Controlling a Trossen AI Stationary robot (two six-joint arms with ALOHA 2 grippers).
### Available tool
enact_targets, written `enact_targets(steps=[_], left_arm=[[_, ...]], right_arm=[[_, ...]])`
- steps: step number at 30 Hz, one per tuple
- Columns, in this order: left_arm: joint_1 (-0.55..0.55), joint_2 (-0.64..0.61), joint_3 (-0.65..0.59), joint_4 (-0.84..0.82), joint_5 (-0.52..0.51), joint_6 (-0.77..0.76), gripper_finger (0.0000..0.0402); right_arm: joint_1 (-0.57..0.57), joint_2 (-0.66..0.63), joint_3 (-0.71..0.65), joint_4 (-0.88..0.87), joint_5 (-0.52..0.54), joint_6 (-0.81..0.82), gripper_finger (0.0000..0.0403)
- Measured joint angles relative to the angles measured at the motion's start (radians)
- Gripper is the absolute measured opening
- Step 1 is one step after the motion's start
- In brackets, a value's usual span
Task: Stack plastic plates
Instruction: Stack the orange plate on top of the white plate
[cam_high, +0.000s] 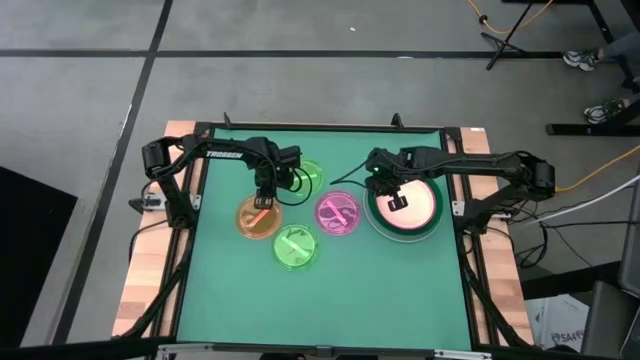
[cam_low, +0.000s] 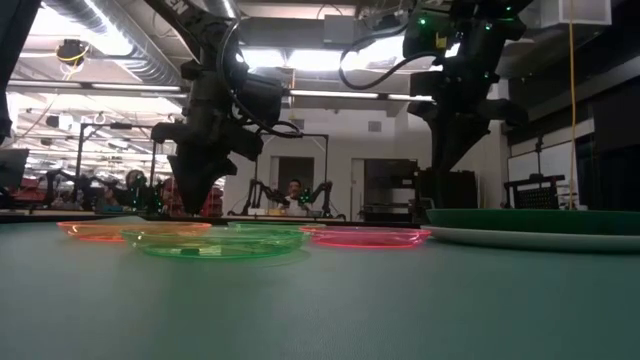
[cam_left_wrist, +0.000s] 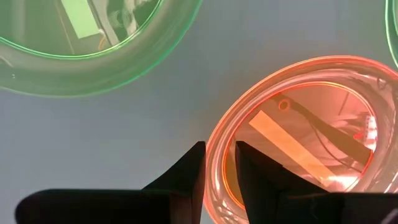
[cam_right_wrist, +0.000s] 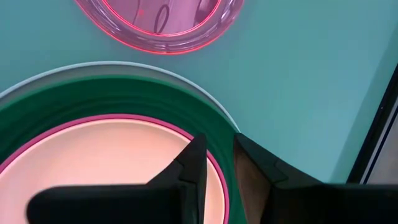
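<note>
A: On the table's right side, what is complete?

B: Large plates are nested: cream plate (cam_high: 408, 203) uppermost, pink and dark green plate (cam_high: 434, 226) rims below. Right gripper (cam_right_wrist: 216, 167) hovers above this stack, jaws narrow, holding nothing.

A: Remaining?

B: Four small plates lie separate: orange plate (cam_high: 258, 217), two lime plates (cam_high: 296, 246), pink plate (cam_high: 338, 213). Left gripper (cam_left_wrist: 219, 175) hovers above the orange rim (jaws narrow, not gripping).

A: Markings?

B: "TROSSEN" on the left arm (cam_high: 225, 155).
</note>
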Motion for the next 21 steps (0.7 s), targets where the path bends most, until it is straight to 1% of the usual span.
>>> enact_targets(steps=[11,16,21], left_arm=[[-0.003,0.000,0.000,0.017,0.003,0.000,0.0080],[-0.004,0.000,0.000,0.024,0.037,0.007,0.0080],[-0.004,0.000,0.000,0.025,0.039,0.008,0.0080]], right_arm=[[0.000,0.000,0.000,0.000,0.000,-0.003,0.0069],[0.000,0.000,0.000,0.000,0.000,-0.003,0.0069],[0.000,0.000,0.000,0.000,0.000,-0.003,0.0069]])
